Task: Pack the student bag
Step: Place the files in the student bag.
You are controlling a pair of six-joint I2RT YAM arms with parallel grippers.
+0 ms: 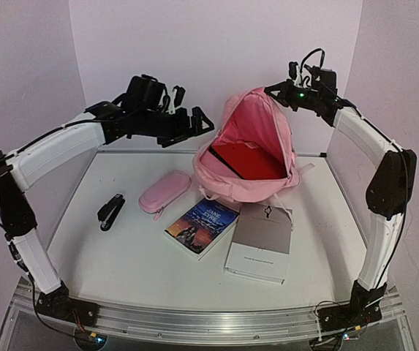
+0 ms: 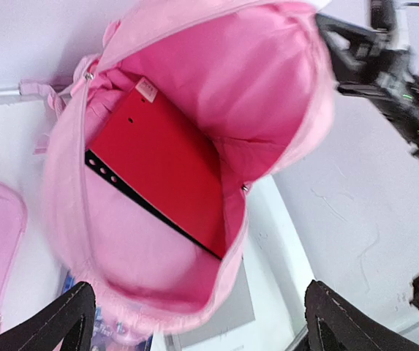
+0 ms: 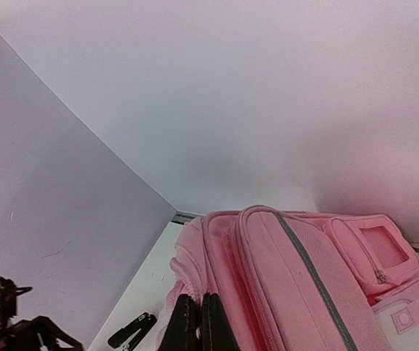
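The student bag (image 1: 216, 177), a pink backpack, stands open at the back middle of the table. A red folder with a black edge (image 1: 249, 161) lies inside it. My right gripper (image 1: 273, 91) is shut on the bag's upper rim and holds the mouth open; its wrist view shows the closed fingers (image 3: 198, 325) pinching pink fabric of the bag (image 3: 304, 278). My left gripper (image 1: 200, 121) is open and empty, hovering at the bag's upper left. Its view looks into the bag (image 2: 267, 80) at the red folder (image 2: 165, 168), with its gripper (image 2: 202, 329) wide apart.
On the table in front of the bag lie a black stapler (image 1: 110, 212), a pink pencil case (image 1: 164, 191), a blue paperback book (image 1: 202, 225) and a white and grey notebook (image 1: 262, 241). Walls close in at the back and both sides.
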